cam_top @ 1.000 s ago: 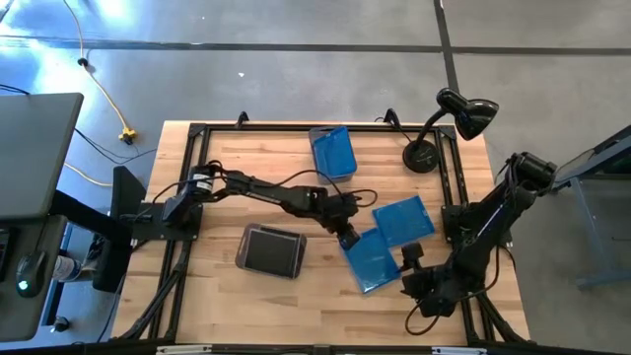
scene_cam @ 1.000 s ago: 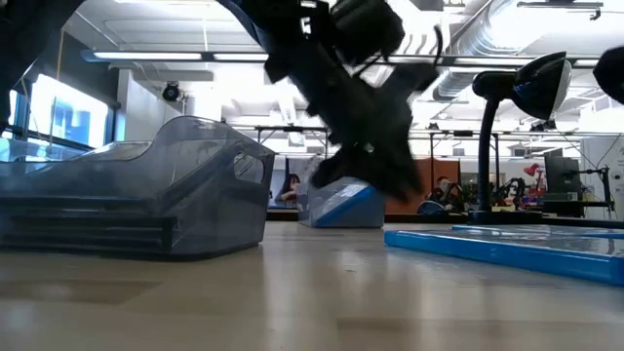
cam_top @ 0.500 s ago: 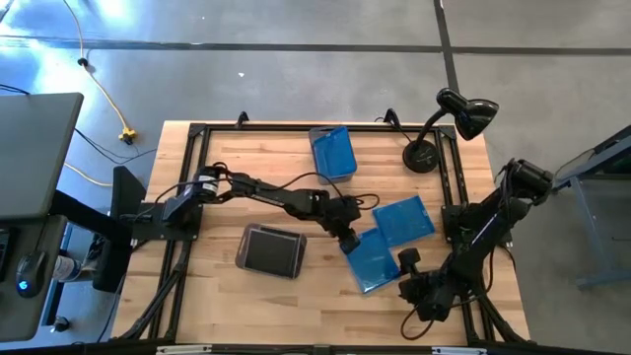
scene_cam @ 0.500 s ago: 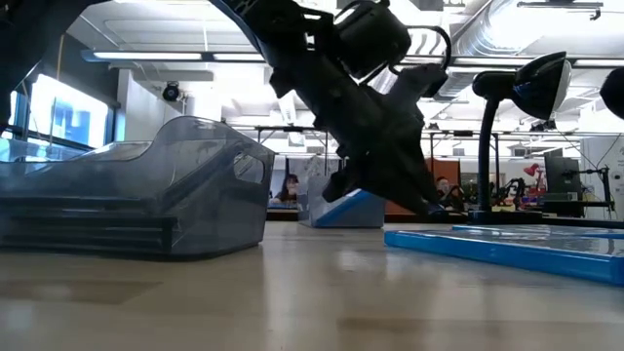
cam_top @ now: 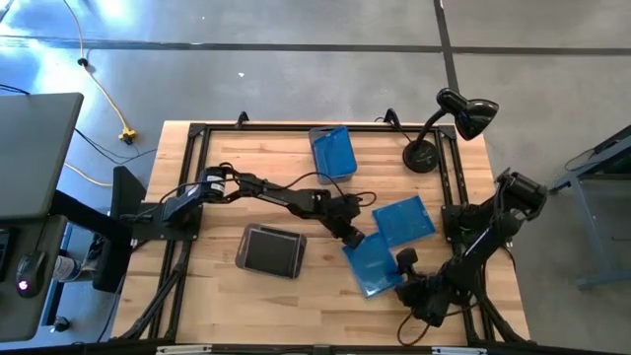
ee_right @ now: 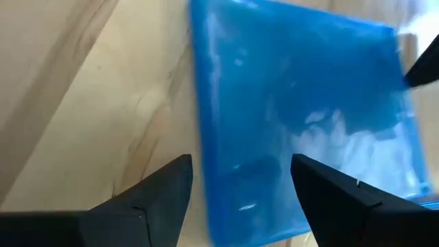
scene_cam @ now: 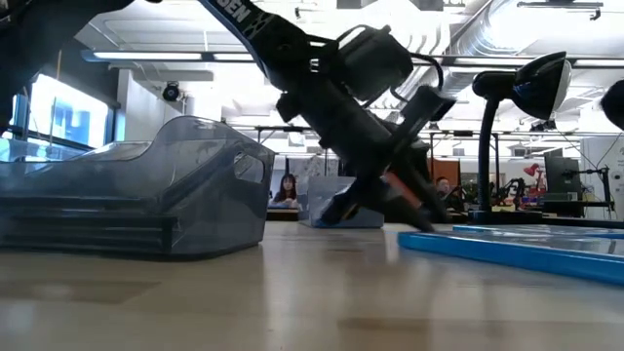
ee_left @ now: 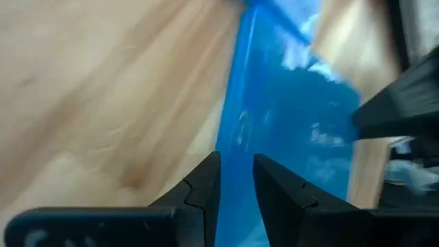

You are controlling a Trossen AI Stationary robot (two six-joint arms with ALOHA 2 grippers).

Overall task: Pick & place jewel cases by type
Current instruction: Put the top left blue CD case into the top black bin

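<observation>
Blue jewel case [cam_top: 373, 261] edge between left fingers [ee_left: 206, 189] (bare wood beside).

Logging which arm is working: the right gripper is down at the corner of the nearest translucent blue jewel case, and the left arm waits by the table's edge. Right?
The arms are swapped. In the high view the left gripper is at the corner of the nearest translucent blue jewel case, while the right gripper waits, open, by that case's other side near the table's edge.

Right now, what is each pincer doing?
Left pincer: closing on the edge of a blue jewel case, grip unclear.
Right pincer: open, holding nothing.
</observation>
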